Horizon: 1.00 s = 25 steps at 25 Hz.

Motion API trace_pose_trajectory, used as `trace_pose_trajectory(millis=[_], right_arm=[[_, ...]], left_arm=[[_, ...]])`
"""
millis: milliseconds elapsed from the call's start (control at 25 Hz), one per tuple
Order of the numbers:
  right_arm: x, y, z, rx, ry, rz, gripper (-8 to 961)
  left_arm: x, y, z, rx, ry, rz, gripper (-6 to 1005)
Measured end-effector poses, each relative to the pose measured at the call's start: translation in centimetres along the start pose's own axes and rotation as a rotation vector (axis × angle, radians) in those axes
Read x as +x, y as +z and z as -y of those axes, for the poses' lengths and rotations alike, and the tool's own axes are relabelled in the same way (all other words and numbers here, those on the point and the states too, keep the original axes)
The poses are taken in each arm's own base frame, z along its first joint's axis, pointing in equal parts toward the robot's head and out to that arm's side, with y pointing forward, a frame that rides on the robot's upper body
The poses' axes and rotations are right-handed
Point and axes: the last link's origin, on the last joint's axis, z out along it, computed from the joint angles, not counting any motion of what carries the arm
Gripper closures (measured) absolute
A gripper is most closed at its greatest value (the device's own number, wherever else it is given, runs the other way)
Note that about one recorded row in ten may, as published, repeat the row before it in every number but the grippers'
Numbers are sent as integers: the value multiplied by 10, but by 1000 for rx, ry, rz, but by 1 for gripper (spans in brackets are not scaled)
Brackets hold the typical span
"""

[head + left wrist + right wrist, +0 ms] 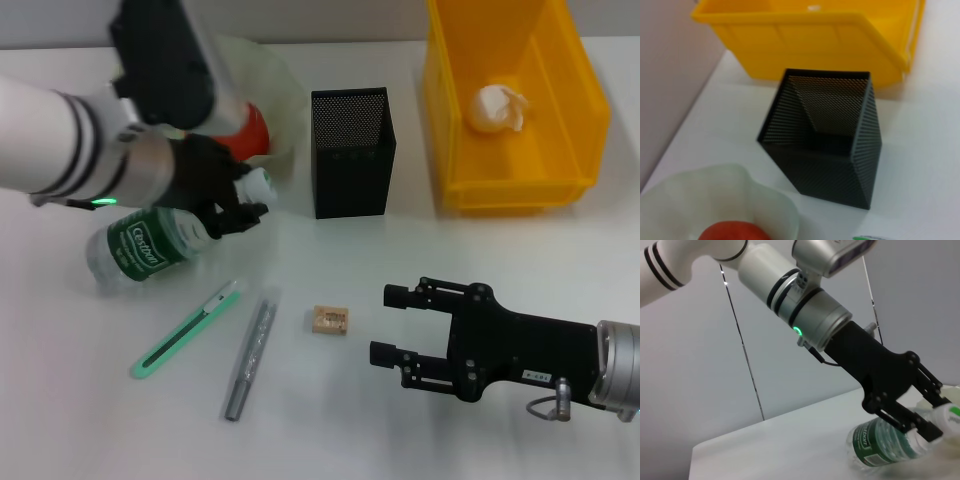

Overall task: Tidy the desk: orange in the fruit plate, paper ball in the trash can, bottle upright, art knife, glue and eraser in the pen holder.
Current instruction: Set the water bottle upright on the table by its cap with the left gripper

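Bottle [150, 250] lying tilted on the desk at left near the fruit plate [275, 80], its neck between the left gripper [235, 205] jaws, clamped on it, right gripper [392, 325] at near right, jaws wide, just right of the eraser [330, 320].

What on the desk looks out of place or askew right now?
The bottle lies on its side beside the fruit plate, with the left hand around its neck. The eraser sits loose outside the pen holder.
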Motion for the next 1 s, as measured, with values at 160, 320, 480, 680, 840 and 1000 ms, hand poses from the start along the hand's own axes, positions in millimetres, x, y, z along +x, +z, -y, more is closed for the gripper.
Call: trace_pose_trajectory(millis=[160, 320, 480, 680, 840, 1000], right_arm=[[-1, 1, 0, -3, -2, 1, 271], [-2, 2, 1, -7, -4, 3, 271], [-4, 4, 2, -13, -4, 4, 271], [-7, 6, 3, -20, -9, 4, 271], [-8, 8, 6, -21, -13, 1, 271], [-9, 9, 6, -23, -17, 1, 271]], left_arm=[[-15, -15, 5, 10, -72, -81, 554], [-29, -29, 12, 20, -156, -157, 556], [-40, -40, 15, 27, -207, -236, 559], [-54, -50, 19, 46, -254, -314, 561], [-64, -52, 18, 45, -277, -322, 563], [-78, -55, 18, 45, -324, -338, 560]])
